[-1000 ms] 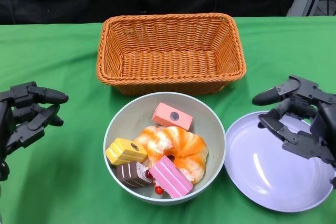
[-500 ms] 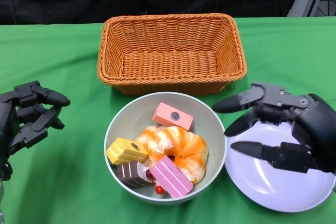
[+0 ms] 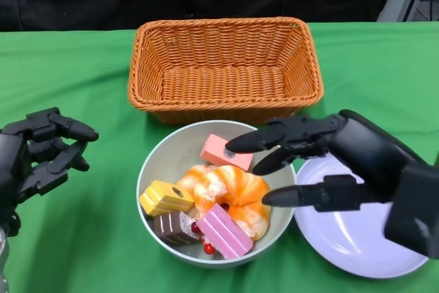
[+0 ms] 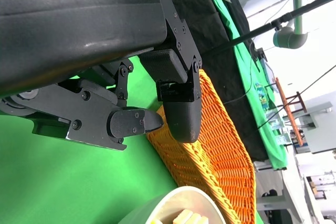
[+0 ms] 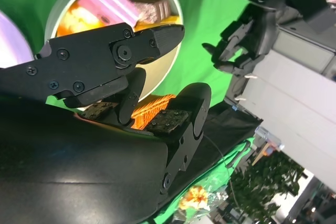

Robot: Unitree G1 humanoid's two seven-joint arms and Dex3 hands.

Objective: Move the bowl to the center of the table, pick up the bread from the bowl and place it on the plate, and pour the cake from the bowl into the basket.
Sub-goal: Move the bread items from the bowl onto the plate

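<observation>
Basket [image 3: 225, 68] sits at 12 o'clock of the bowl [image 3: 169, 151], nearly touching its rim; plate [image 3: 357, 235] at 3 o'clock, rim against the bowl. Bowl is mid-table. Bread [image 3: 233, 193] lies at bowl center, long axis running 10 to 4 o'clock, cake pieces [image 3: 164, 198] crowding it. Right hand [image 3: 309, 162] reaches over the bowl's 3 o'clock rim, fingers spread, holding nothing. Left hand [image 3: 41, 156] hovers at 9 o'clock, fingers closed, empty.
</observation>
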